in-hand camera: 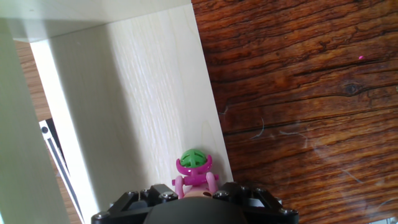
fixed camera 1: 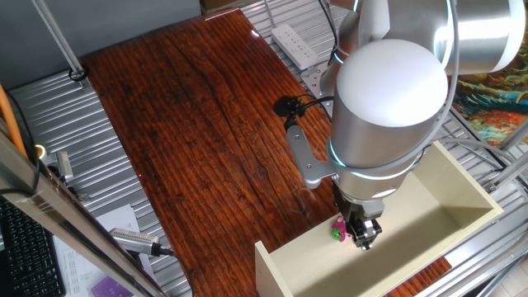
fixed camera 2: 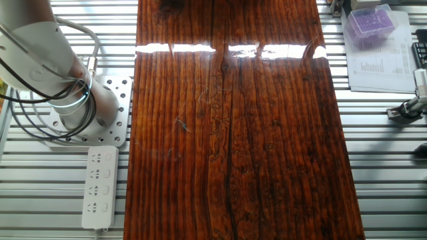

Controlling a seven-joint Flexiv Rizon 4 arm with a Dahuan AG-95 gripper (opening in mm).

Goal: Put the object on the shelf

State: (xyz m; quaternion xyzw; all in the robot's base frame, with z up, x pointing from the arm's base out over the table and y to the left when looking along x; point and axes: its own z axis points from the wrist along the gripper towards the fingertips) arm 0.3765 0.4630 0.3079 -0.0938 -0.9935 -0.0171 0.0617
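The object, a tiny pink toy figure (fixed camera 1: pixel 338 231) with a green cap, sits between my gripper's (fixed camera 1: pixel 361 235) fingers just above the cream shelf (fixed camera 1: pixel 462 194) at the near right of the table. In the hand view the toy (in-hand camera: pixel 194 169) pokes out from between the black fingers of the gripper (in-hand camera: pixel 196 191), over the shelf's pale flat panel (in-hand camera: pixel 143 93) and near that panel's edge by the wood. The gripper is shut on the toy. Neither the toy nor the shelf shows in the other fixed view, which shows the arm's base (fixed camera 2: pixel 73 100).
The dark wooden tabletop (fixed camera 1: pixel 190 124) also shows in the other fixed view (fixed camera 2: pixel 233 133). A white power strip (fixed camera 1: pixel 295 43) lies beside the arm base, also seen in the other fixed view (fixed camera 2: pixel 99 187). A purple box (fixed camera 2: pixel 371 20) and papers lie off the table's far side.
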